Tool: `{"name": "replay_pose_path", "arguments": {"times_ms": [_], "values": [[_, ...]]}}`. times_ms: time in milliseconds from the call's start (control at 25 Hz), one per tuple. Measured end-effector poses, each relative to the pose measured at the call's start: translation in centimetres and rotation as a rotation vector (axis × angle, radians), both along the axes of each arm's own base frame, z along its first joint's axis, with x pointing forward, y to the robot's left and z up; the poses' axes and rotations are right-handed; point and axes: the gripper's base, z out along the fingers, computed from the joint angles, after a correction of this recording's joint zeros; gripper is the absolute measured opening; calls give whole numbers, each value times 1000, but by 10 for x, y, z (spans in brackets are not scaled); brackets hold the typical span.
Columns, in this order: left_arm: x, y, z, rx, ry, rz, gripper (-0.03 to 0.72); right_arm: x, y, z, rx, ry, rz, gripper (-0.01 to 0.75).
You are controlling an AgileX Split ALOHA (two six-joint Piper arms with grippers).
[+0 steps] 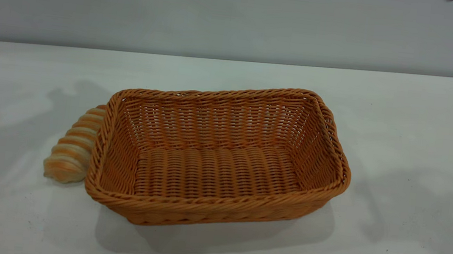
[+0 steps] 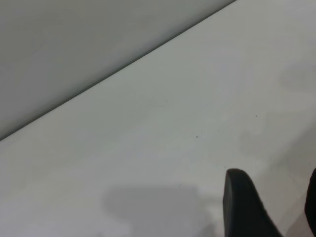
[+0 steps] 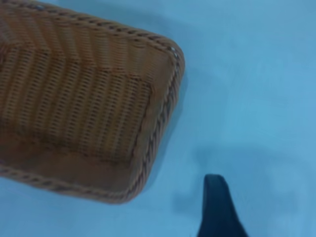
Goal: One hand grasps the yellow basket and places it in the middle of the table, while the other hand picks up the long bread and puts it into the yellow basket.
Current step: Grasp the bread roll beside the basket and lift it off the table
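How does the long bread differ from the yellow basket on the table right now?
The yellow basket is far larger than the long bread. The basket is an open, empty woven container; the bread is a solid ridged loaf. The basket is evenly orange-tan; the bread is pale cream with orange-brown stripes. Both rest on the table, side by side.

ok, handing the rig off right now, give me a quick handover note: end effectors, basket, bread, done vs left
Left end effector: raised over bare table, open, holding nothing.
Right end effector: just off the yellow basket's right end, above the table, holding nothing; open.
Basket: about mid-table, empty.
Long bread: on the table against the basket's left end, outside it.
Done: basket looks placed.
Left: pick up the bread and put it in the basket.
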Motion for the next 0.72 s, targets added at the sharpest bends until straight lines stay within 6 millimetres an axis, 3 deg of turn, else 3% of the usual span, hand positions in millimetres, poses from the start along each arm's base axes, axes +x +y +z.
{"name": "replay_pose_path", "arguments": {"times_ms": [200,440,600,720], "values": [[0,0,-2,-4,6,4,378,-90,-15,17,21,-117,-13,436],[1,1,-26,-29,104,18,378,-184,-34,-1,14,-177,-58,436],[0,4,-57,-23,233,44,378,-227,-43,-16,46,-229,-108,436],[-3,10,-75,-33,322,69,378,-243,-46,-21,72,-233,-128,433]]}}
